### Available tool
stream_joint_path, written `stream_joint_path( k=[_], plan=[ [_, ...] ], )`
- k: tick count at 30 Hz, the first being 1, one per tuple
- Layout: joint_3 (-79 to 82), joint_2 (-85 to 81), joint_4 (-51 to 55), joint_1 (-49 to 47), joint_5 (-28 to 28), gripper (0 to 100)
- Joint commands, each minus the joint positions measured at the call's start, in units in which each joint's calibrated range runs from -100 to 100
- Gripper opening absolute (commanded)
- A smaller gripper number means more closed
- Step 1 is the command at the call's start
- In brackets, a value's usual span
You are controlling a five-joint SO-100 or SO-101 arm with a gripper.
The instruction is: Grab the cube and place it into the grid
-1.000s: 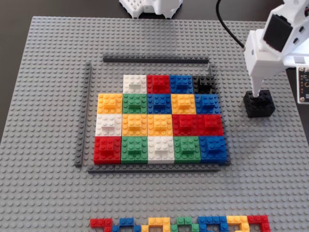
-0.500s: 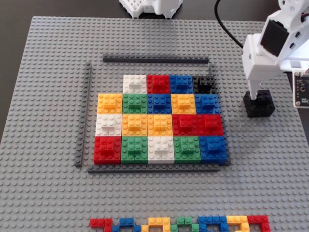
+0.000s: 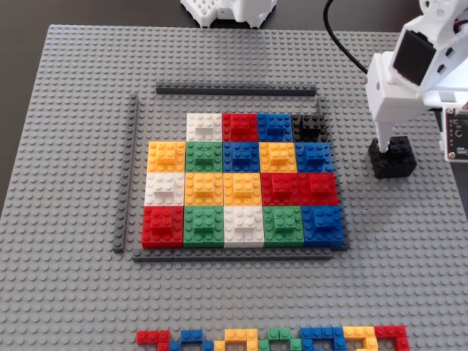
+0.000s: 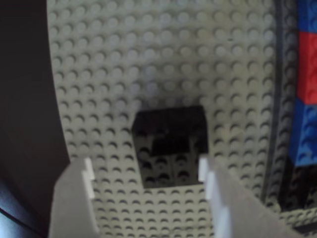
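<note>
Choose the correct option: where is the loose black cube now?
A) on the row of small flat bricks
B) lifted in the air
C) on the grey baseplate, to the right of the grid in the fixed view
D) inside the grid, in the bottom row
C: the cube sits on the baseplate, right of the grid, under the gripper.

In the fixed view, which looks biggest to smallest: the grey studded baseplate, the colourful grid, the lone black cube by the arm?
1. Baseplate, filling most of the picture.
2. Grid, covering its middle.
3. Black cube, roughly one grid square in size.
</note>
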Motion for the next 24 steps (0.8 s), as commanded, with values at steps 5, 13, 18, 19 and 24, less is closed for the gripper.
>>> stream_joint_path(
  k=[5, 13, 18, 19, 24],
  plan=[
    [0.7, -2.2, -0.4, 0.5, 0.4, 21],
    [1.3, -2.4, -0.6, 0.5, 0.4, 17],
    [1.5, -2.6, -0.5, 0.7, 0.5, 14],
    [1.5, -2.7, -0.5, 0.7, 0.5, 13],
    [1.5, -3.2, -0.4, 0.8, 0.5, 11]
  ],
)
